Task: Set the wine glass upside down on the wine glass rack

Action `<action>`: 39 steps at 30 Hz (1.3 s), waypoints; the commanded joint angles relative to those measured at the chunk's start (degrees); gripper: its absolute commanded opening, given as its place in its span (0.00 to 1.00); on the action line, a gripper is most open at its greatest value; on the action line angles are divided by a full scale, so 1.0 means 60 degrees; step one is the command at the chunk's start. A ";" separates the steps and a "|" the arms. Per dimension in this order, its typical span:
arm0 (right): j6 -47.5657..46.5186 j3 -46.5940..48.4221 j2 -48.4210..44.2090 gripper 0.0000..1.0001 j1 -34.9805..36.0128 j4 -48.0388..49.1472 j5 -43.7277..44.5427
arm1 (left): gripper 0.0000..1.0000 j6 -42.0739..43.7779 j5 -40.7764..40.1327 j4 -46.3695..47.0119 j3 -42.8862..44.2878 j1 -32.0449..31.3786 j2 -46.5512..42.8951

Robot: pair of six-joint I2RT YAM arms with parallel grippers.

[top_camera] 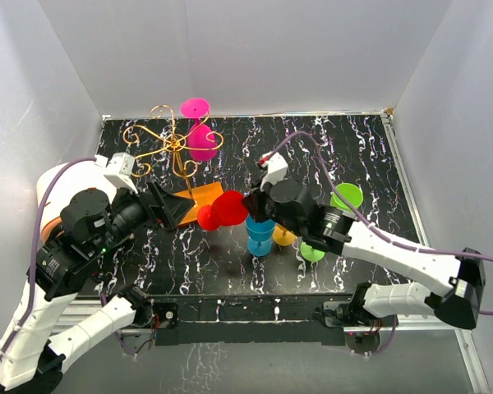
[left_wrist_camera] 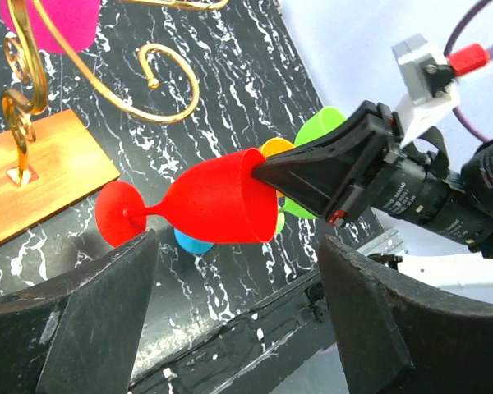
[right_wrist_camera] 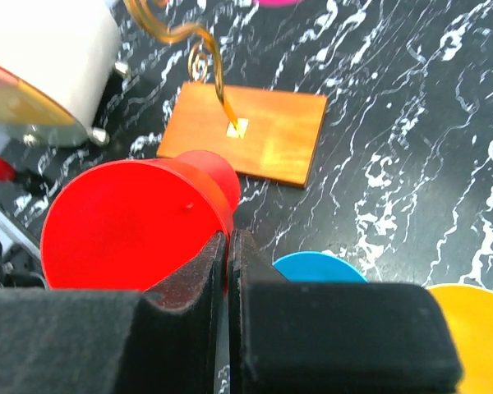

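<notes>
Black marbled table, walled on three sides, seen from above: the red wine glass hangs sideways by the wine glass rack, which carries a pink glass. A blue glass, a yellow glass and green glasses crowd below. Left wrist: the left gripper gapes wide, empty. Right wrist: the right gripper pinches the glass's rim.

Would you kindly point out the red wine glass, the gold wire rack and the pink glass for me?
red wine glass [left_wrist_camera: 222, 205]: left wrist view, on its bowl.
gold wire rack [right_wrist_camera: 259, 139]: right wrist view, on its orange base.
pink glass [top_camera: 201, 141]: top view, on its bowl.
</notes>
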 commanded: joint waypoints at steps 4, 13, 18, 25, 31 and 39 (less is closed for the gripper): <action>0.0137 -0.1381 -0.1867 0.00 0.0046 0.2227 0.1531 | 0.85 -0.0436 0.0608 0.1135 0.0009 -0.0038 0.0178; -0.0383 -0.2234 -0.3852 0.00 0.0042 0.3156 0.3330 | 0.99 -0.2129 0.1603 0.3262 -0.0275 -0.0030 0.0837; -0.0594 -0.2229 -0.4562 0.00 0.0050 0.3330 0.3882 | 0.99 -0.2447 0.1953 0.4394 -0.0320 -0.0030 0.1295; -0.1088 -0.1835 -0.5256 0.00 0.0050 0.3462 0.4534 | 0.99 -0.4049 0.1982 0.5708 -0.0098 -0.0030 0.2187; -0.1609 -0.1467 -0.5548 0.00 0.0050 0.4025 0.4475 | 0.99 -0.4927 0.2097 0.6596 -0.0003 -0.0034 0.2841; -0.1363 -0.1591 -0.5572 0.00 0.0047 0.6373 0.3245 | 0.99 -0.6596 0.1978 0.7908 0.0122 -0.0031 0.3719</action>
